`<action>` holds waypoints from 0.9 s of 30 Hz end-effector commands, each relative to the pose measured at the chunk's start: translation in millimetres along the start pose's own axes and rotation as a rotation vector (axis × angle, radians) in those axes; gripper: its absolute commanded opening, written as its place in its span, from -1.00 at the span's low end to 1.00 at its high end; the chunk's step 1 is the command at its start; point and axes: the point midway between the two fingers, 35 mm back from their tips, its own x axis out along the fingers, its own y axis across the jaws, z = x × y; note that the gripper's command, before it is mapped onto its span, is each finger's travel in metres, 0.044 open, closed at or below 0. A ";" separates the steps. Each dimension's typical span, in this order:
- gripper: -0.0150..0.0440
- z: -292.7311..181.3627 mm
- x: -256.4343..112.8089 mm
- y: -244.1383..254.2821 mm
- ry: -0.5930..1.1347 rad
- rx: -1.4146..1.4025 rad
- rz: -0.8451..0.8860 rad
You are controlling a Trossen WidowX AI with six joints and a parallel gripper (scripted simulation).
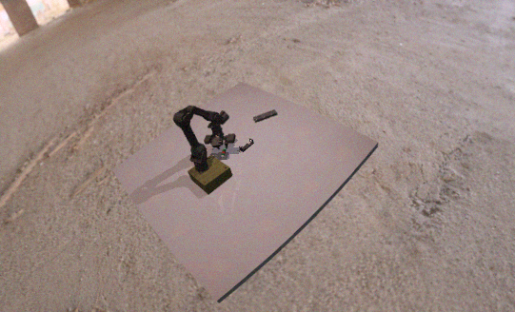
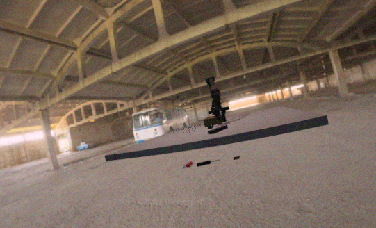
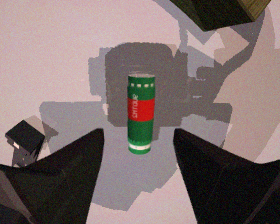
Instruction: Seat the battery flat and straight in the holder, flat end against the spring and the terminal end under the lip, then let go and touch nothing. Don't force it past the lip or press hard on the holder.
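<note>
The battery [image 3: 141,131] [image 1: 224,152], green with a red band, lies on the table, lengthwise up the wrist view. The gripper [image 3: 139,132] [image 1: 221,143] is open and points down above it, with one fingertip on each side of the battery's lower half and a gap on both sides. The holder [image 1: 247,146] is a small dark piece on the table to the right of the gripper in the top view. Part of a dark piece, likely the holder [image 3: 25,137], shows at the left of the wrist view. Its spring and lip cannot be made out.
A dark flat bar [image 1: 265,115] [image 2: 217,129] lies on the table beyond the holder. The arm's yellowish base block [image 1: 210,176] [image 3: 226,11] stands near the battery. Beyond the table's edge in the exterior view are a red item [image 2: 189,164] and a dark-handled tool [image 2: 203,163].
</note>
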 end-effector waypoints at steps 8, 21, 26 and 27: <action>0.26 1.5 18.0 -1.4 -0.004 0.003 -0.006; 0.17 3.0 34.0 -2.1 -0.004 0.003 -0.006; -0.20 3.0 34.0 -2.1 -0.004 0.003 -0.006; -0.23 3.0 34.0 -2.1 -0.004 0.003 -0.006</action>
